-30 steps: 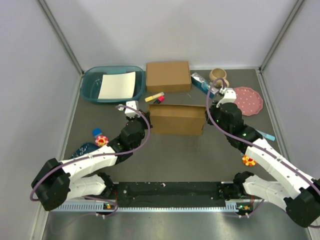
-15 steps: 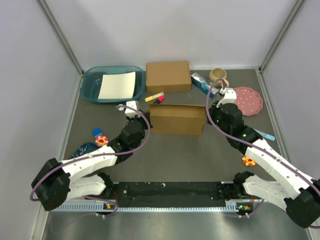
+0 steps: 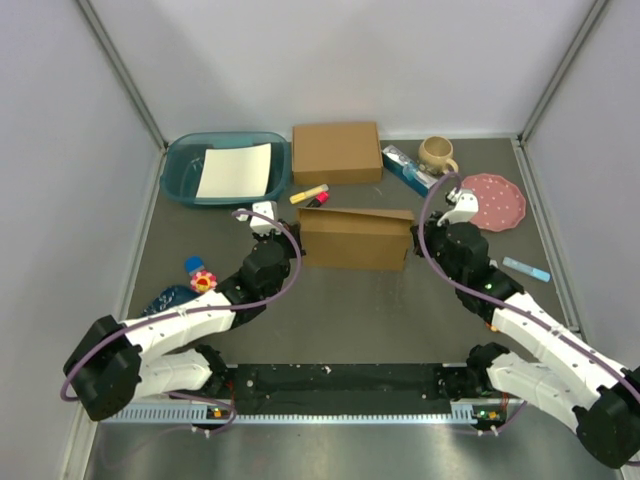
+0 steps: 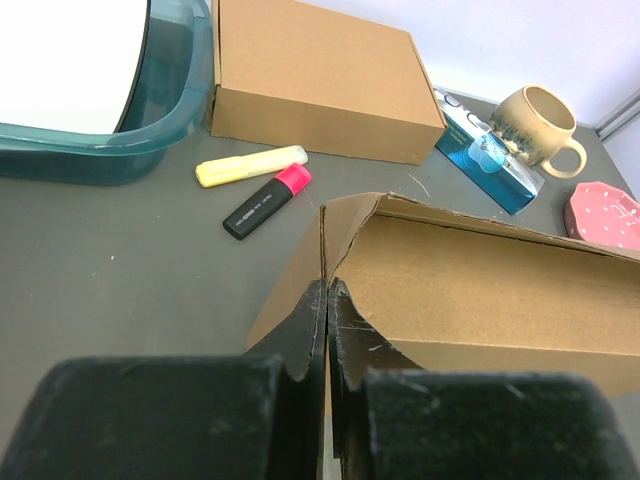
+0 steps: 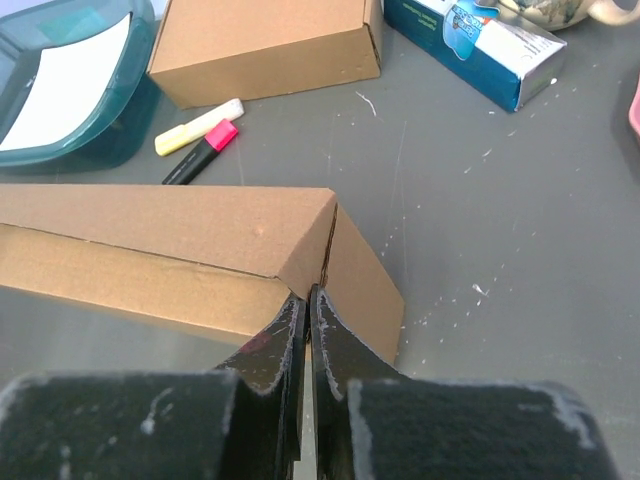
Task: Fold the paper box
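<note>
The paper box [image 3: 355, 238] stands mid-table as a long shallow brown box, partly formed, with its inside open to the left wrist view [image 4: 480, 290]. My left gripper [image 3: 299, 244] is shut on the thin cardboard wall at the box's left end [image 4: 327, 292]. My right gripper [image 3: 414, 240] is shut on the cardboard edge at the box's right end corner [image 5: 307, 296]. The right wrist view shows the box's top panel and end wall [image 5: 160, 230]. Both arms hold the box from opposite ends.
A smaller closed brown box [image 3: 336, 152] lies behind. A teal basin [image 3: 190, 180] with white paper is back left. Yellow and pink markers [image 3: 310, 194], a blue carton [image 3: 408, 168], a mug [image 3: 436, 153] and a pink plate [image 3: 497, 201] lie nearby. Flower toys [image 3: 203, 281] sit by each arm.
My right arm has shifted slightly down. The box's right end moved a little with it. The left arm has not moved.
</note>
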Available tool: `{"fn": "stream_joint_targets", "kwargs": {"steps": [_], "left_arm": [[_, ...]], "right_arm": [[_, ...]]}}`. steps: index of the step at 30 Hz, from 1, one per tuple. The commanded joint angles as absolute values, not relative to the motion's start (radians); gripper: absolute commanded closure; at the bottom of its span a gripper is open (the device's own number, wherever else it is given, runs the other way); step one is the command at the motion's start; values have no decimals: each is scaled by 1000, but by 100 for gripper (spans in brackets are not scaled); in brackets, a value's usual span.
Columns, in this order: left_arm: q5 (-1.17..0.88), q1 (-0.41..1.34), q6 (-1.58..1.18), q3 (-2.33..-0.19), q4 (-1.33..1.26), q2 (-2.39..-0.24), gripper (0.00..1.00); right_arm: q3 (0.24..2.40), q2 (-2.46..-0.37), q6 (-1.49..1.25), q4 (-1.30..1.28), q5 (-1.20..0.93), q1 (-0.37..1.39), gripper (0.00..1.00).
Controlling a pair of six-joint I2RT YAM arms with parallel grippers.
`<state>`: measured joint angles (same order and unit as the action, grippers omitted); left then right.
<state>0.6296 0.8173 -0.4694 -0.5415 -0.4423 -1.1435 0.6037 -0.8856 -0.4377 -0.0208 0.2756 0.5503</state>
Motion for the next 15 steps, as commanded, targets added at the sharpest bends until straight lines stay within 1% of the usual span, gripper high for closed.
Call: {"fn": "stream_joint_targets", "kwargs": {"steps": [1, 5, 6, 7, 10, 11, 15], "left_arm": [[572, 825, -476, -485, -176, -1223, 100], [586, 825, -480, -494, -160, -1209, 100], [595, 825, -480, -497, -155, -1203, 97], [595, 824, -476, -503, -152, -1197, 91], [584, 825, -454, -529, -126, -1160, 81], [571, 825, -453, -540, -114, -1148, 73], [543, 825, -433, -580, -69, -1115, 62]], "right_arm": [[563, -928, -465, -186, 244, 540, 100], [564, -925, -469, -192, 245, 541, 100], [568, -925, -469, -193, 250, 541, 100], [575, -923, -469, -198, 258, 541, 100], [595, -927, -468, -213, 270, 541, 100], [600, -930, -468, -219, 273, 541, 100], [609, -931, -468, -224, 278, 541, 100]]}}
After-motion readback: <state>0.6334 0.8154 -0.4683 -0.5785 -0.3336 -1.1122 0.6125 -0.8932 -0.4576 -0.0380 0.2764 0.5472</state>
